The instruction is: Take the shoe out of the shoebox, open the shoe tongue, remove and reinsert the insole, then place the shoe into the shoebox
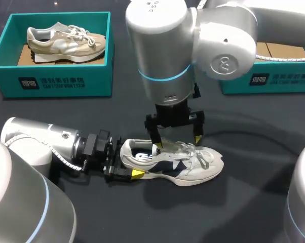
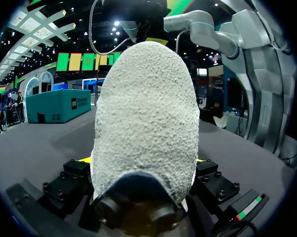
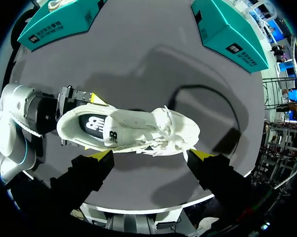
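Charcoal-grey fabric tabletop (image 1: 254,202), both arms over its middle.

- White and navy lace-up sneaker (image 1: 185,164) stands on its sole on the bare tabletop, out of either box. From the head view you see the heel toward your left arm and the toe toward the right.
- Dark insole (image 3: 92,123) with white print lies inside the shoe opening, seen from above in the right wrist view.
- Left gripper (image 1: 127,161) lies low and level with the table at the sneaker's heel. One yellow tip presses the near side of the heel. The left wrist view shows the pebbled white heel (image 2: 146,113) filling the space between the fingers, with a yellow sliver on each flank. Read it as clamped on the heel from both sides.
- Right gripper (image 1: 177,143) hangs straight down over the sneaker, fingers spread wide. One tip sits at the collar by the opening, the other above the laces. From the head view you cannot tell whether either tip touches. In the right wrist view (image 3: 151,157) the sneaker (image 3: 133,129) lies ahead of the two spread tips and nothing is held.
- Teal cardboard shoebox at the far left (image 1: 56,83) holds a beige suede sneaker (image 1: 64,41) lying inside it.
- Second teal cardboard shoebox at the far right (image 1: 274,81) is partly hidden by your right arm, and a brown floor shows inside.
- Both boxes stand well apart from the white sneaker.
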`<state>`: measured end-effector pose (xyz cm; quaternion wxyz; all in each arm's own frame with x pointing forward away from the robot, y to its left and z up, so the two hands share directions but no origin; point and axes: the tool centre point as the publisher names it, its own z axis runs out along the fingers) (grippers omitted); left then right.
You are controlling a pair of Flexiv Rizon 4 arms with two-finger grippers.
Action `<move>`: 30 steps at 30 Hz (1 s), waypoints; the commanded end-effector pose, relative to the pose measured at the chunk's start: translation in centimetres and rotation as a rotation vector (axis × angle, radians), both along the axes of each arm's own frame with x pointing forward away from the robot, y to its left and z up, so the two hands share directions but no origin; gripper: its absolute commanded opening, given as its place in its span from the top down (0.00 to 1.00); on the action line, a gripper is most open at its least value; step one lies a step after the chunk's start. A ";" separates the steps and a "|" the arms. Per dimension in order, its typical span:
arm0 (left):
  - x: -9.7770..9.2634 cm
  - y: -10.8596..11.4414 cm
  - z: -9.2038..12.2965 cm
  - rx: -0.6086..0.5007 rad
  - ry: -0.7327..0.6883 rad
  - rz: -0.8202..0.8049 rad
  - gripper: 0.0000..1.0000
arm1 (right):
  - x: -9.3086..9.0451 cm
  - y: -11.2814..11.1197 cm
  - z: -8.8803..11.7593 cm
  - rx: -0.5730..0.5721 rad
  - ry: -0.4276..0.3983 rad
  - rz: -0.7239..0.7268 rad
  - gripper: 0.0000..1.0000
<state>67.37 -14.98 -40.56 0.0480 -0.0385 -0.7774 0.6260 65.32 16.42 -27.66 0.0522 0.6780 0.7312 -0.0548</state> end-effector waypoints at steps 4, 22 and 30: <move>-0.1 0.1 0.1 0.000 0.000 0.001 1.00 | -0.1 0.5 -0.3 -0.011 -0.007 -0.034 0.00; -0.1 0.1 0.1 0.000 0.000 0.001 1.00 | 0.4 3.5 -2.6 -0.136 -0.039 -0.144 0.00; -0.1 0.1 0.1 0.000 0.000 0.001 1.00 | 0.1 4.5 -3.6 -0.160 -0.056 -0.163 0.00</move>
